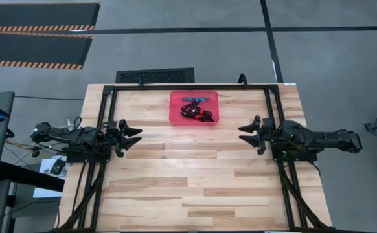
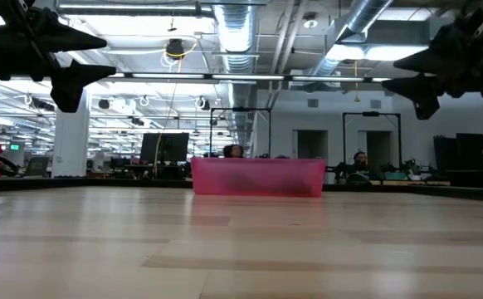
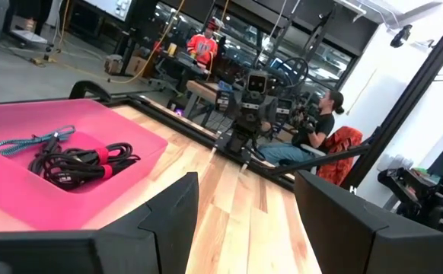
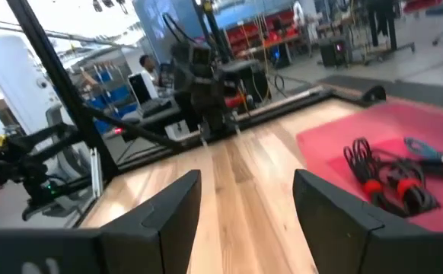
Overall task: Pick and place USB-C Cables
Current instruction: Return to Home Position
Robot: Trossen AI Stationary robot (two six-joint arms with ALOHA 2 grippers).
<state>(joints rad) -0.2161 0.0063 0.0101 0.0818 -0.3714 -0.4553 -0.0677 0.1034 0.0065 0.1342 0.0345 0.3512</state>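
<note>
The USB-C cables lie inside the translucent red tray [image 1: 175, 116] near the table's far edge. The light blue cable [image 1: 197, 99] lies on the tray's far side. The black and red-and-black cables [image 1: 198, 113] lie in one tangled heap beside it, and I cannot tell them apart. In the left wrist view the blue cable [image 3: 31, 141] and dark heap [image 3: 81, 164] rest on the tray floor. The right wrist view shows the same heap [image 4: 389, 181]. My left gripper [image 1: 135, 136] hovers open left of the tray and nearer. My right gripper [image 1: 245, 134] hovers open to its right.
A black metal frame [image 1: 188, 87] runs along the table's far edge, with rails down the left and right sides. Bare wood [image 1: 188, 168] lies between the grippers and toward the near edge. In the low view both grippers hang high above the tray [image 2: 258, 177]. People sit beyond the table [image 3: 322, 122].
</note>
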